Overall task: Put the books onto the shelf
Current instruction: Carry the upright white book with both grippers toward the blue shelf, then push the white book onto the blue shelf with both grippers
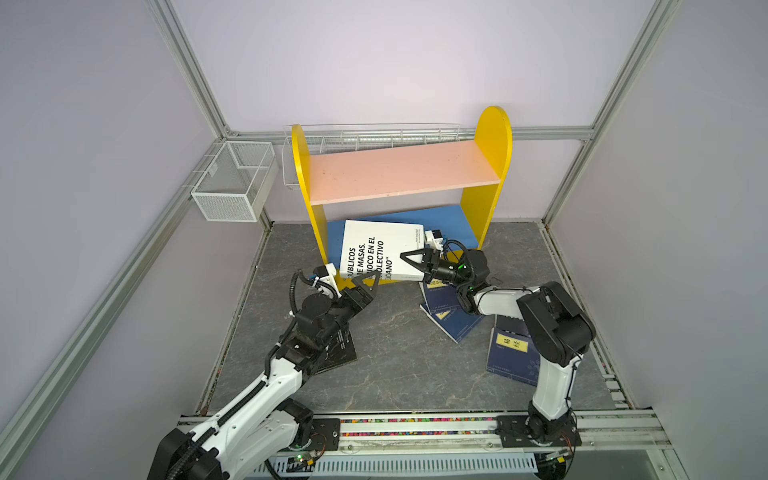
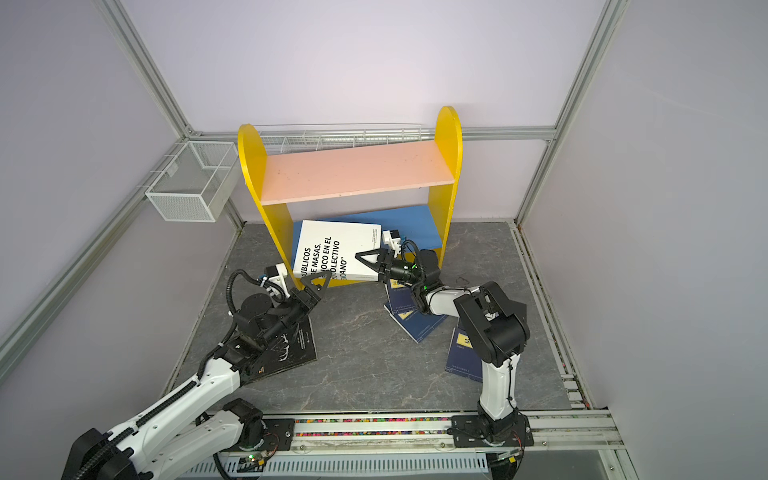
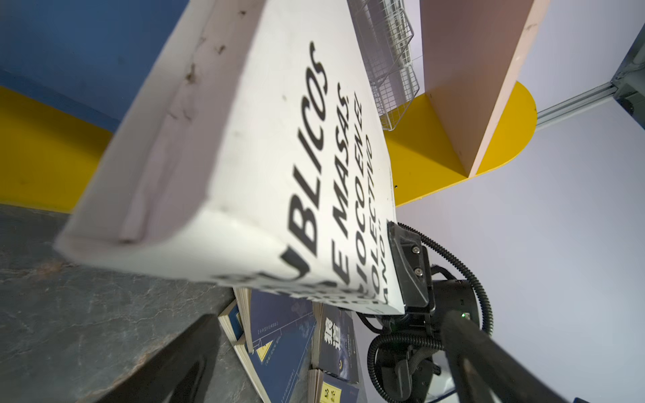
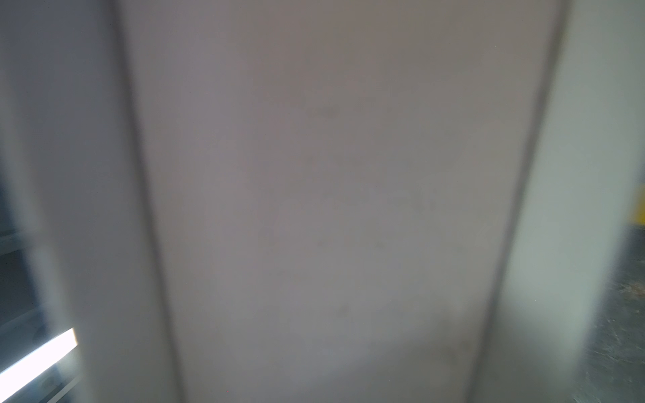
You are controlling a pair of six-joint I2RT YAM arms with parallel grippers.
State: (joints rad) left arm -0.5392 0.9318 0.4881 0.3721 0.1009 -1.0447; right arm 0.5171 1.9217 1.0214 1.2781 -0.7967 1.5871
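Right pincer clamped on edge of white book; book tilted, far end over blue lower board of shelf. Left pincer wide open, empty, just beside book's near corner.

- White book, at 12 o'clock held up in the right pincer: big black capitals run up the cover in five lines, "…UBLICOS", "…E MASAS.", "…OCO EN EL", "…OLECTIVO", "…ANO”". The start of each line is hidden.
- Navy book, at 4 o'clock: a yellow label bears two black Chinese characters, "易经".
- Dark book, seen in the left wrist view: two large white Chinese characters, "狼道".
- Black book, at 8 o'clock: white print, too small to read.
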